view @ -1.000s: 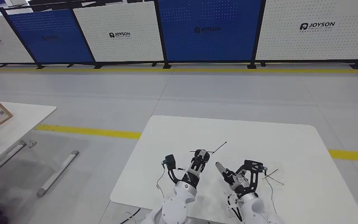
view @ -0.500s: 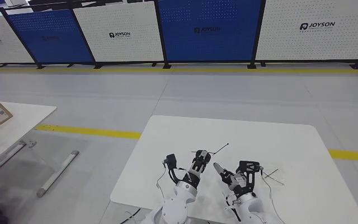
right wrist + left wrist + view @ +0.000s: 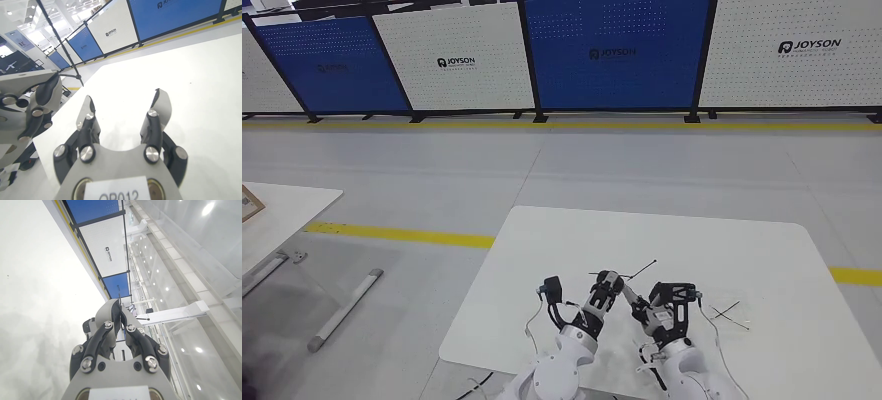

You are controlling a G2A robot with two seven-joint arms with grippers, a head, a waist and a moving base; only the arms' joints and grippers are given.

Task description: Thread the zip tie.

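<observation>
The left gripper (image 3: 609, 281) hangs above the near part of the white table (image 3: 742, 250), its jaws pressed together on a thin black zip tie (image 3: 637, 268); in the left wrist view the two ribbed pads (image 3: 117, 313) meet on the strap, and a short black end (image 3: 119, 297) sticks out past the fingertips; from above, the zip tie runs out of the left gripper as a fine dark line slanting toward the far right, clear of the table surface; the right gripper (image 3: 639, 301) sits just beside the left one, on its right, pointing toward it; in the right wrist view its jaws stand wide apart (image 3: 124, 98) with nothing between them, and the left gripper (image 3: 48, 85) shows close by with the zip tie (image 3: 70, 76) jutting from its tip, whether the tie is bent or looped I cannot tell; a few loose black zip ties (image 3: 729, 314) lie on the table to the right of the right arm, well apart from both grippers; blue and white panels (image 3: 617, 55) stand along the far side of the floor
</observation>
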